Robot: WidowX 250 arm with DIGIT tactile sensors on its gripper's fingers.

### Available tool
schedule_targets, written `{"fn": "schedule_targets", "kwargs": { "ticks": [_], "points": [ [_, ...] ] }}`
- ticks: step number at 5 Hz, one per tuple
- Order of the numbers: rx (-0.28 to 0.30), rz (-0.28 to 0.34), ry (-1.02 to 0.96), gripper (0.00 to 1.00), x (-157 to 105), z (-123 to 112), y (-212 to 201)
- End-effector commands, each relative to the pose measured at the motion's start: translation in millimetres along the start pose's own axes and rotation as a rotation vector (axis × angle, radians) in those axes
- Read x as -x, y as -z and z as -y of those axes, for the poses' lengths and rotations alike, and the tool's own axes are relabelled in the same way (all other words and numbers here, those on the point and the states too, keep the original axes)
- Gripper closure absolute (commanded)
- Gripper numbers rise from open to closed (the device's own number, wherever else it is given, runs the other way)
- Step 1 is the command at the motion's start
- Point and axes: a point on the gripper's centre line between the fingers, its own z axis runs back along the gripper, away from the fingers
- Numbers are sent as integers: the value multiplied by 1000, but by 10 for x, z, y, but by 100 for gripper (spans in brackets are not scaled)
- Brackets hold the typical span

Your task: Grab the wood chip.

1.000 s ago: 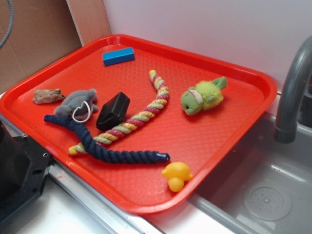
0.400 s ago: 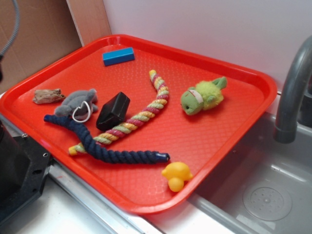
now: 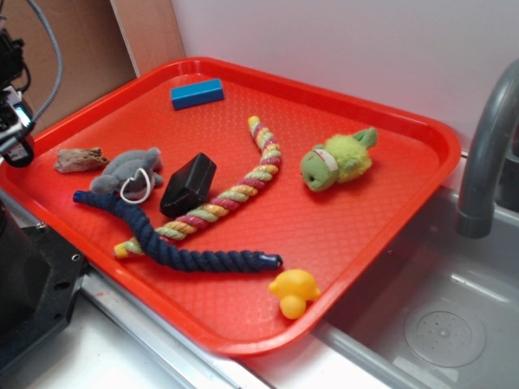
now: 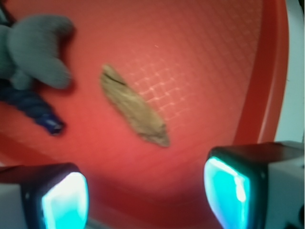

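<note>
With the claw point(image 4: 145, 195) spread above it, the rough brown-grey wood chip point(image 4: 134, 105) ahead could be nudged aside if approached off-centre.

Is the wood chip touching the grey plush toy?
No. In the wrist view, bare red tray shows between the wood chip and the grey plush toy.

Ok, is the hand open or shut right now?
Open. In the wrist view the hand's two fingers stand wide apart, with nothing between them; the wood chip lies flat on the red tray beyond.
</note>
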Motion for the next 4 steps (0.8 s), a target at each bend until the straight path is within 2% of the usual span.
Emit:
{"fn": "schedule_targets", "kwargs": {
  "ticks": [1,3,4],
  "points": [
    [-62,-11,163,0,-327,150,243],
    [-53,-55,193,0,-360,145,492],
    [-32,-50,159,100,-336,67,502]
  ]
}}
